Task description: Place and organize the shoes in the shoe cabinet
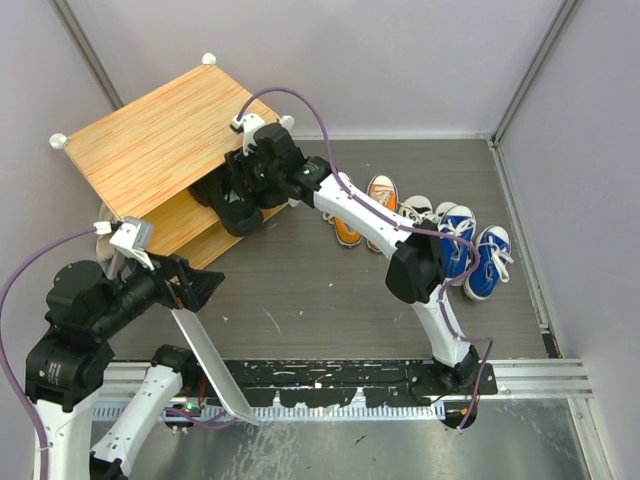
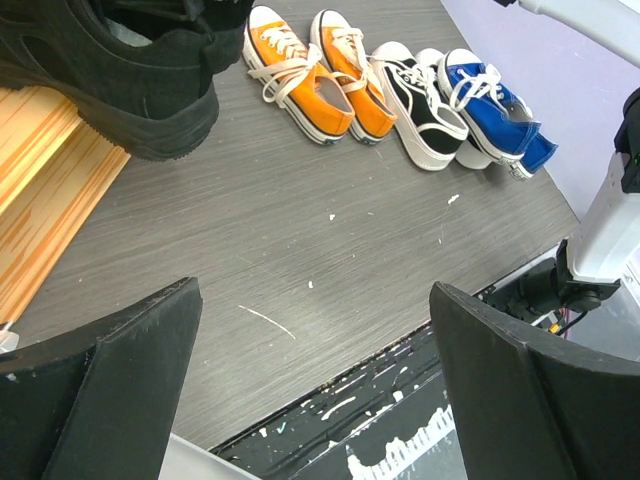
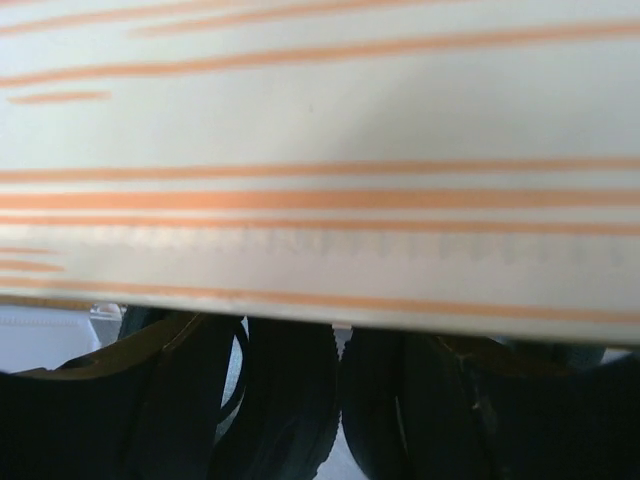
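The shoe cabinet point(image 1: 160, 135) stands at the back left, with its lower shelf point(image 1: 192, 228) showing under its wood-grain top. My right gripper point(image 1: 236, 198) is opening around a pair of black shoes point(image 1: 222, 195) at the shelf's front edge. In the right wrist view the two shoes point(image 3: 290, 400) sit side by side between my fingers, just under the cabinet top point(image 3: 320, 150). One black shoe point(image 2: 130, 70) also shows in the left wrist view. My left gripper point(image 1: 205, 285) is open and empty above the floor point(image 2: 315, 380). Orange point(image 1: 363, 210), black-and-white point(image 1: 420, 210) and blue shoes point(image 1: 477, 255) stand in a row on the right.
A white panel point(image 1: 212, 365), apparently the cabinet door, slants down from below my left gripper toward the near rail point(image 1: 330, 375). Grey walls close in the back and right. The shoe row also shows in the left wrist view point(image 2: 400, 85).
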You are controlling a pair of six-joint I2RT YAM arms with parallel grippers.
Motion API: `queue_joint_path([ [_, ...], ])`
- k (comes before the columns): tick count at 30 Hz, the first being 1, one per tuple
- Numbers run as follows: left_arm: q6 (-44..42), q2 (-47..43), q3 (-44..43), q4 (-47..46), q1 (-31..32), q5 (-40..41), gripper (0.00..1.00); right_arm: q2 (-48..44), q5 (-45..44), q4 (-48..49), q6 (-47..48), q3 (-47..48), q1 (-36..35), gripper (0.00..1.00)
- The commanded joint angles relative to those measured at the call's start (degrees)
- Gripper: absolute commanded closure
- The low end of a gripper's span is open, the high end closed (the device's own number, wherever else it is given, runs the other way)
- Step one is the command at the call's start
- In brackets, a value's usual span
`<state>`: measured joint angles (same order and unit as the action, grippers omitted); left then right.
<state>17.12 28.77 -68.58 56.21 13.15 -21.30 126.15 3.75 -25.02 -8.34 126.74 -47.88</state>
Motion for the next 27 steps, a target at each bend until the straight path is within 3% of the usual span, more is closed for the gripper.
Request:
queue_joint_path([
  [1,-0.4,1.4,0.3,0.1,-0.1,-0.1,0.02,-6.3,3.9,9.8,1.5,0.4,0.2,0.33],
  [3,-0.5,1.5,0.4,0.0,-0.1,0.0,0.02,-7.7,4.8,9.8,1.4,-0.2,0.1,0.23],
  [7,-0.6,1.7,0.6,-0.5,-0.1,-0.3,0.02,-9.8,4.5,9.7,2.0,-0.7,0.2,0.13],
  [19,-1.4,2.0,-0.3,-0.1,0.0,-0.2,0.02,-13.0,3.6,4.5,2.0,0.0,0.2,0.13],
  [27,-2.1,1.9,-1.7,1.0,-0.1,0.4,0.02,-18.3,-5.7,-3.5,3.5,-6.4,0.4,0.13],
])
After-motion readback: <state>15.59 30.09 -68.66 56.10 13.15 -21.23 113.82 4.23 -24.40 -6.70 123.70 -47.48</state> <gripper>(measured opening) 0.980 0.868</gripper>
